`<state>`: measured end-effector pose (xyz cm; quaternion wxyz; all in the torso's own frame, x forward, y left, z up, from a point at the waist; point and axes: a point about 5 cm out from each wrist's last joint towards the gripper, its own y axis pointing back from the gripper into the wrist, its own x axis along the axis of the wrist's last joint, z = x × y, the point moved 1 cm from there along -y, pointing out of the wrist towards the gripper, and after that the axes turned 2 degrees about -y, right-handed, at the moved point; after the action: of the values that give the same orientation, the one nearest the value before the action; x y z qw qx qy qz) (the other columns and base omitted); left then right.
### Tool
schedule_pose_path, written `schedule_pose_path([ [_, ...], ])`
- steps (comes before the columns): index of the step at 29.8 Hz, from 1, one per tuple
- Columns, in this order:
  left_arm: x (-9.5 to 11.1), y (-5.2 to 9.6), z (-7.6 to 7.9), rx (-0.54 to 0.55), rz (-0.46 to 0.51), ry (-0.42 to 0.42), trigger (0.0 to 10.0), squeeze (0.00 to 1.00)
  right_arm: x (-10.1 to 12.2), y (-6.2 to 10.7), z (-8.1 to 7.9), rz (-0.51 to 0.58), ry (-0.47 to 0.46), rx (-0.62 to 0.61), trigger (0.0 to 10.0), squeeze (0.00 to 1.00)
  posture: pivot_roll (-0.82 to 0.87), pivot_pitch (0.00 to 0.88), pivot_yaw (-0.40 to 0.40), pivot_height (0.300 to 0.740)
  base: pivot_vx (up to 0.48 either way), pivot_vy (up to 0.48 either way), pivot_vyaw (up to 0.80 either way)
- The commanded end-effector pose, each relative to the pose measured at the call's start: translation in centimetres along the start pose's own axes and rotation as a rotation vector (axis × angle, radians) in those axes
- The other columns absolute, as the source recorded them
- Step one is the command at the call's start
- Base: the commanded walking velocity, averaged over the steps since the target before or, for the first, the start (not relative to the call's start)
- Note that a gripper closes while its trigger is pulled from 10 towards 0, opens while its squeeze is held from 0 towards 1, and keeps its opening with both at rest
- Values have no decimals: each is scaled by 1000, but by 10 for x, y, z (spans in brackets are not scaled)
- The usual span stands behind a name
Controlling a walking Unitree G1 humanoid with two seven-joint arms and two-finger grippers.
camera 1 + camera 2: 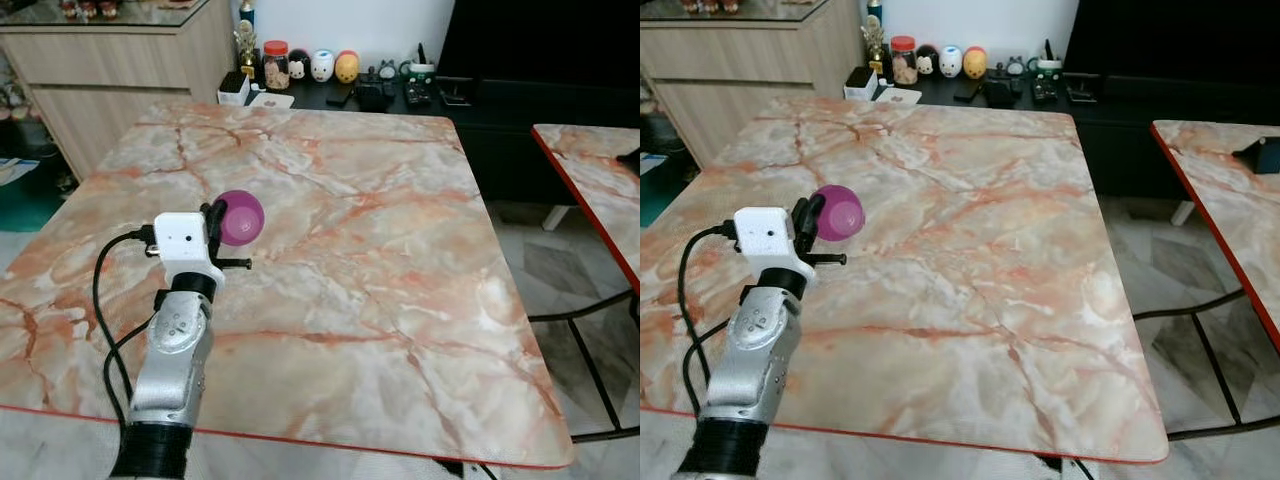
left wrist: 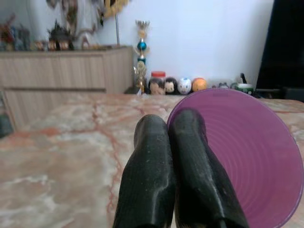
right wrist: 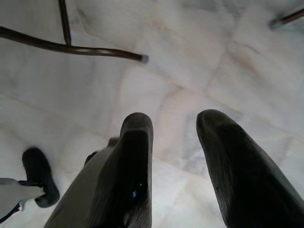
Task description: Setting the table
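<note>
Marble-patterned in pink and orange with a red edge, your surface (image 1: 380,260) takes up most of what lies before you, and a second one of the same pattern (image 1: 590,180) stands apart on the right. Beyond the far edge you have a low dark cabinet (image 1: 500,110) against the white wall, and a pale wooden sideboard (image 1: 120,60) to the far left. Pale marble floor tiles (image 3: 199,57) show under your right arm, crossed by a thin dark metal leg (image 3: 71,47).

Your left arm (image 1: 175,350) reaches over the near left part of the surface, a black cable (image 1: 100,290) looping beside it. Your left tool (image 2: 168,142) has its two black fingers pressed together on the rim of a purple bowl (image 1: 240,217), which is tipped on its side above the surface, its hollow facing back toward you. Your right tool (image 3: 175,123) hangs over the floor with its fingers spread and nothing between them.

Small things line the far cabinet: a red-lidded jar (image 1: 276,62), round figurines (image 1: 322,65) and a small trophy (image 2: 141,52).
</note>
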<state>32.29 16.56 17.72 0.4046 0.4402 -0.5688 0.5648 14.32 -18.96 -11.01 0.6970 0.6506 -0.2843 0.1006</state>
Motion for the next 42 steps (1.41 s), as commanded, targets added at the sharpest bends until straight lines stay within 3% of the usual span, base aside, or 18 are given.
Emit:
schedule_pose_path([
  [1, 3, -1, 8, -23, 16, 2, 10000, 0, 0, 0, 7, -1, -15, -19, 10000, 0, 101, 0, -30, 731, 0, -292, 0],
  [15, 5, -5, 10, -25, 31, 16, 10000, 0, 5, -1, 4, 7, 1, -3, 10000, 0, 96, 0, -28, 731, 0, -269, -185],
  [25, 7, -7, 12, -24, 40, 24, 10000, 0, 9, -3, -22, -5, -2, 24, 10000, 0, 96, 0, -30, 731, 0, -250, -111],
  [29, 8, -9, 12, -24, 45, 24, 10000, 0, 10, -3, -8, -5, -5, 16, 10000, 0, 96, 0, -31, 731, 0, -250, -625],
  [34, 8, -10, 12, -23, 47, 24, 10000, 0, 9, -3, -6, -4, -1, 14, 10000, 0, 95, 0, -31, 731, 0, -249, -610],
  [38, 8, -10, 12, -24, 47, 26, 10000, 0, 11, -3, -16, 11, 5, 22, 10000, 0, 94, 0, -32, 731, 0, -246, 0],
  [42, 8, -10, 13, -25, 46, 29, 10000, 0, 16, -3, -41, 16, 12, 48, 10000, 0, 92, 0, -30, 731, 0, -241, 0],
])
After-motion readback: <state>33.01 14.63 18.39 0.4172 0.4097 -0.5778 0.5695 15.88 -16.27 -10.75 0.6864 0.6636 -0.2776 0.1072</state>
